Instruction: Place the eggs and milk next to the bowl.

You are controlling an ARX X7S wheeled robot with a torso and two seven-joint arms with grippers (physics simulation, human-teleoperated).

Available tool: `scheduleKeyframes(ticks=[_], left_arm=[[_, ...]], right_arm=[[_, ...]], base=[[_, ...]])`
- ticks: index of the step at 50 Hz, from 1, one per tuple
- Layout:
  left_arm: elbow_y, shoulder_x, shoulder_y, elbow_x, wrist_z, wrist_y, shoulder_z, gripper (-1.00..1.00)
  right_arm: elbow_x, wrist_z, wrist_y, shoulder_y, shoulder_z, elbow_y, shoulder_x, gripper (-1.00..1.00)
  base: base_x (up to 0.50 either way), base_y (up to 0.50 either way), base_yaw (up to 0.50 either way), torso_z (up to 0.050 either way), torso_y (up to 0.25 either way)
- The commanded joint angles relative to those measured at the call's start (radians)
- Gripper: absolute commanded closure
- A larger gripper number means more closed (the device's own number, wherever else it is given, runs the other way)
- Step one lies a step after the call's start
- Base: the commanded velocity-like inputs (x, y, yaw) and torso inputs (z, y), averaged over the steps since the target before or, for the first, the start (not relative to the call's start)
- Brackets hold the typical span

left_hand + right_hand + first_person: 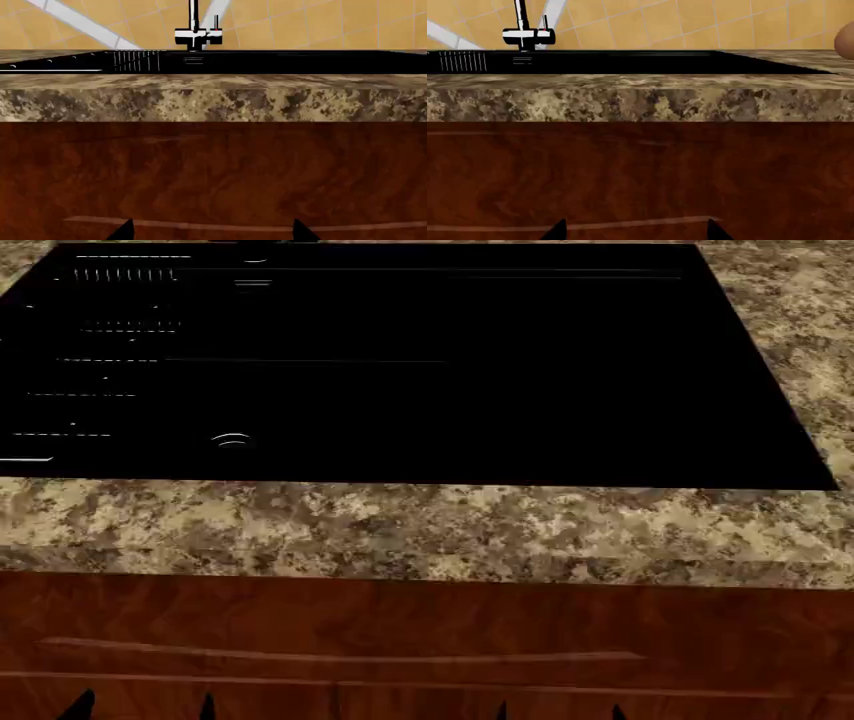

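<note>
The edge of a tan-brown rounded thing, apparently one egg (846, 41), shows on the counter to the right of the sink, cut off by the right wrist view's border. The other egg, the milk and the bowl are out of view. My left gripper (213, 233) is open and empty, low in front of the cabinet door; it also shows in the head view (143, 709). My right gripper (637, 232) is open and empty at the same height, and it shows in the head view (558, 711) too. Only the dark fingertips show.
A black sink (400, 360) is set in a speckled granite counter (427, 530). A chrome faucet (196, 35) stands behind it against a tan tiled wall. A reddish wood cabinet front (400, 630) with a long handle (334, 652) faces both grippers.
</note>
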Motion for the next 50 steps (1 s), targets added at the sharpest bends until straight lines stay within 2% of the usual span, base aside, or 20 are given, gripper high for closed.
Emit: scheduleKeyframes(ticks=[1,8,15,32,33,34,35,42,45,50], left_arm=[[-0.011,-0.017,-0.003,-0.017,-0.021,0.009,0.021,-1.0],[0.008,-0.045,0.014,0.001,-0.041,0.003,0.082,-1.0],[0.031,-0.058,0.02,-0.067,-0.042,-0.022,0.069,-1.0],[0.031,-0.058,0.02,-0.067,-0.042,-0.022,0.069,-1.0],[-0.125,-0.073,-0.014,-0.092,-0.061,0.095,0.06,-1.0],[0.021,-0.076,0.016,-0.079,-0.065,-0.018,0.091,-1.0],[0.036,-0.071,0.021,-0.09,-0.074,-0.013,0.082,-1.0],[0.023,-0.074,-0.003,-0.068,-0.119,-0.043,0.09,-1.0],[0.035,-0.073,-0.005,-0.114,-0.099,-0.068,0.089,-1.0],[0.059,-0.08,-0.008,-0.113,-0.107,-0.081,0.103,-1.0]], right_arm=[[0.043,0.053,-0.018,0.006,-0.054,0.022,0.043,-1.0],[0.05,0.072,0.026,-0.001,-0.071,-0.015,0.057,-1.0],[0.053,0.09,0.017,-0.002,-0.086,-0.008,0.065,-1.0],[0.053,0.09,0.017,-0.002,-0.086,-0.008,0.065,-1.0],[-0.038,0.077,0.006,0.008,-0.048,0.038,0.046,-1.0],[0.018,0.052,0.019,-0.003,-0.05,-0.007,0.031,-1.0],[0.018,0.056,0.02,-0.002,-0.055,-0.006,0.034,-1.0],[0.06,0.056,0.002,0.012,-0.061,0.014,0.052,-1.0],[0.063,0.064,0.0,0.015,-0.064,0.018,0.058,-1.0],[0.068,0.074,0.007,0.013,-0.07,-0.002,0.07,-1.0]], base=[[0.0,0.0,0.0,0.0,0.0],[0.0,0.0,0.0,0.0,0.0],[0.0,0.0,0.0,0.0,0.0],[0.0,0.0,0.0,0.0,0.0],[0.0,0.0,0.0,0.0,0.0],[0.0,0.0,0.0,0.0,0.0],[0.0,0.0,0.0,0.0,0.0],[0.0,0.0,0.0,0.0,0.0],[0.0,0.0,0.0,0.0,0.0],[0.0,0.0,0.0,0.05,0.0]])
